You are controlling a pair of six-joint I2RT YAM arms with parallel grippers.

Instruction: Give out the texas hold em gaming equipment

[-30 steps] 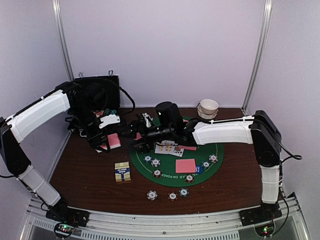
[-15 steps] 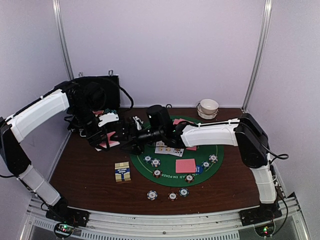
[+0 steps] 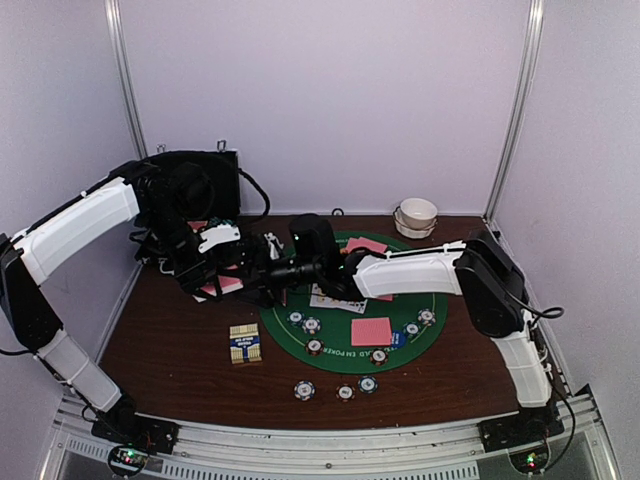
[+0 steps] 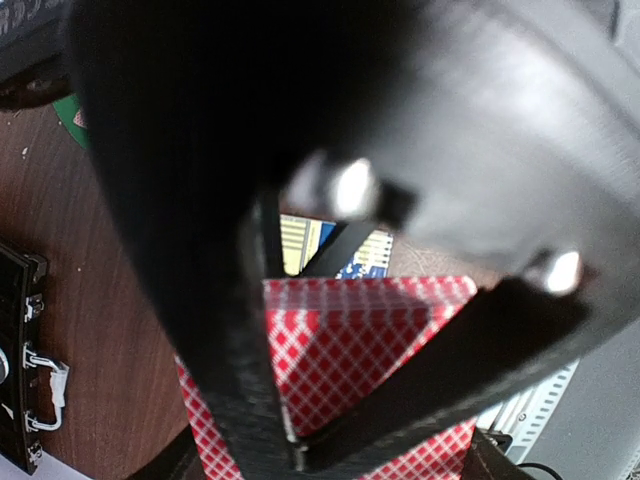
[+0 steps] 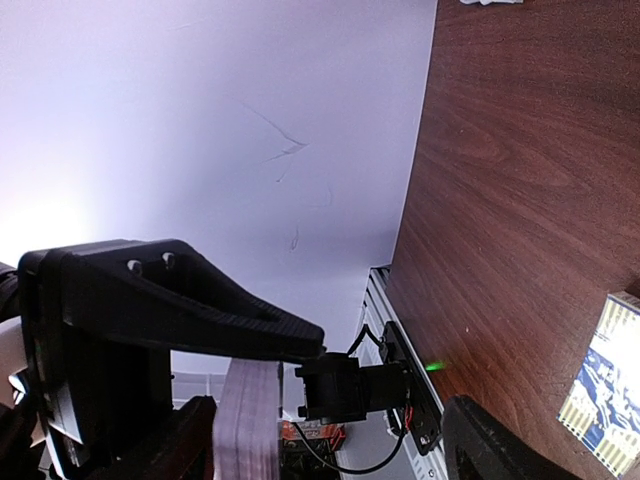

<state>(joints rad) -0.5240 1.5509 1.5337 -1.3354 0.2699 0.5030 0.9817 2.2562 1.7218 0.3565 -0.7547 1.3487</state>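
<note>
My left gripper (image 3: 215,281) is shut on a deck of pink-backed playing cards (image 3: 230,284), held above the table left of the green mat (image 3: 440,300). The deck's checked back (image 4: 350,340) fills the left wrist view between my left gripper's (image 4: 330,465) fingers. My right gripper (image 3: 262,270) reaches left to the deck and stands open. In the right wrist view the deck's edge (image 5: 245,425) lies inside my right gripper (image 5: 335,450), close to one finger. Striped poker chips (image 3: 312,324) and a face-down card (image 3: 371,331) lie on the mat. Three more chips (image 3: 345,393) sit in front of the mat.
A blue-and-yellow card box (image 3: 245,344) lies on the wooden table left of the mat. An open black case (image 3: 200,185) stands at the back left. A white bowl (image 3: 417,215) sits at the back right. Face-up cards (image 3: 335,298) lie at the mat's centre.
My right arm has stretched left across the mat until its gripper reached the deck, its jaws narrowing a little. My left gripper has kept the deck almost still.
</note>
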